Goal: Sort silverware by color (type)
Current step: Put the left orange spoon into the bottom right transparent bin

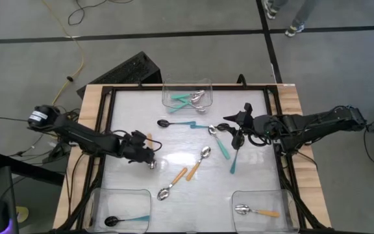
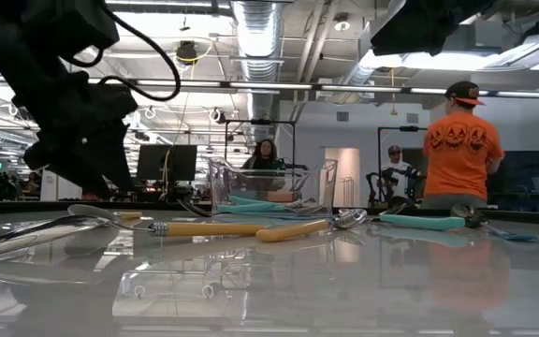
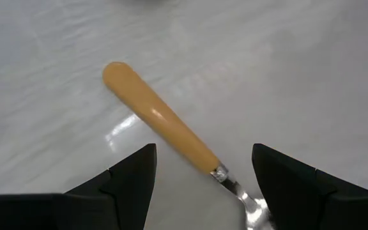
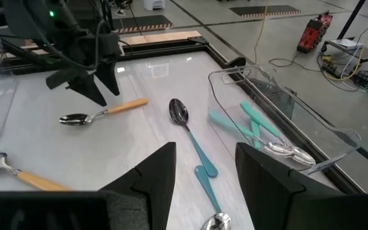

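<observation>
The orange-handled spoon (image 3: 171,131) lies flat on the white table (image 1: 252,175), just under my left gripper (image 3: 200,172), whose fingers stand spread to either side of its handle without touching it. The handle is smooth, rounded and glossy, tapering to a thin metal neck, and the tabletop is slick and shiny, so I judge the spoon could skid or twist away if one finger meets it first, or flip out if I pinch too near the neck. My right gripper (image 4: 203,169) hovers open over the right side of the table, near a black-bowled teal spoon (image 4: 190,137) beside the clear plastic bin (image 4: 312,124).
</observation>
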### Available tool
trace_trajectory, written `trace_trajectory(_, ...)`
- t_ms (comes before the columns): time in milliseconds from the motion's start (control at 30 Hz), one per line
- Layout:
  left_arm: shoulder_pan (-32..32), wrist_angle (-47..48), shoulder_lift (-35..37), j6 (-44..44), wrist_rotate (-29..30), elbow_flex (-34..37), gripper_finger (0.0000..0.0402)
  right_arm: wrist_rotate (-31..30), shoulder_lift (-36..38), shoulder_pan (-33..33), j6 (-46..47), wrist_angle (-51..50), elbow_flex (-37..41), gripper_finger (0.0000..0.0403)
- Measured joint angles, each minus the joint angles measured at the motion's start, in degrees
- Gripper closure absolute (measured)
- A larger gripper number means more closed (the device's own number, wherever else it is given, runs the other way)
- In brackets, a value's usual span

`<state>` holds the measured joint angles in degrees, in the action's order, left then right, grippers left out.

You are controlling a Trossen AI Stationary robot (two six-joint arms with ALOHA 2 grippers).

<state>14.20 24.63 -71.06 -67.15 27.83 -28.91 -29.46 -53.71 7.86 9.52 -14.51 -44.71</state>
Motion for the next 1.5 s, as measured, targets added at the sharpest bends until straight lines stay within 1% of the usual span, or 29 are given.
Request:
trace_trajectory(300, 0.0, -4.9, -7.0, -2.0, 0.5, 0.0, 0.0159, 1.1, 0.0, 0.0, 0.1, -0.1, 0.0, 0.0216)
trace_trajectory(467, 0.0, -5.3, -10.3, -3.8, 1.1, -0.3, 0.0166, 1.1, 0.0, 0.0, 0.1, -0.1, 0.0, 0.0216)
trace_trajectory(600, 0.0, -5.1, -12.5, -4.3, 1.5, -0.3, 0.0199, 1.1, 0.0, 0.0, 0.1, 0.0, 0.0, 0.0216)
trace_trajectory(967, -0.1, -2.4, -12.9, -0.2, 1.8, -2.5, 0.0337, 1.1, 0.0, 0.0, 0.1, 0.0, 0.0, 0.0216)
trace_trajectory(1067, -0.1, -2.7, -12.9, 1.0, 1.9, -2.6, 0.0368, 1.1, 0.0, 0.0, 0.1, 0.0, 0.0, 0.0216)
trace_trajectory(1100, 0.0, -2.7, -12.9, 1.3, 1.9, -2.6, 0.0374, 1.1, 0.0, 0.0, 0.1, 0.0, 0.0, 0.0216)
trace_trajectory(1300, 0.0, -4.7, -12.9, 3.7, 2.3, -2.5, 0.0375, 1.1, 0.0, 0.0, 0.2, 0.0, 0.0, 0.0216)
trace_trajectory(1500, 0.1, -11.5, -13.1, 7.4, 1.1, -2.5, 0.0375, 1.1, 0.0, 0.0, 0.4, 0.0, 0.0, 0.0216)
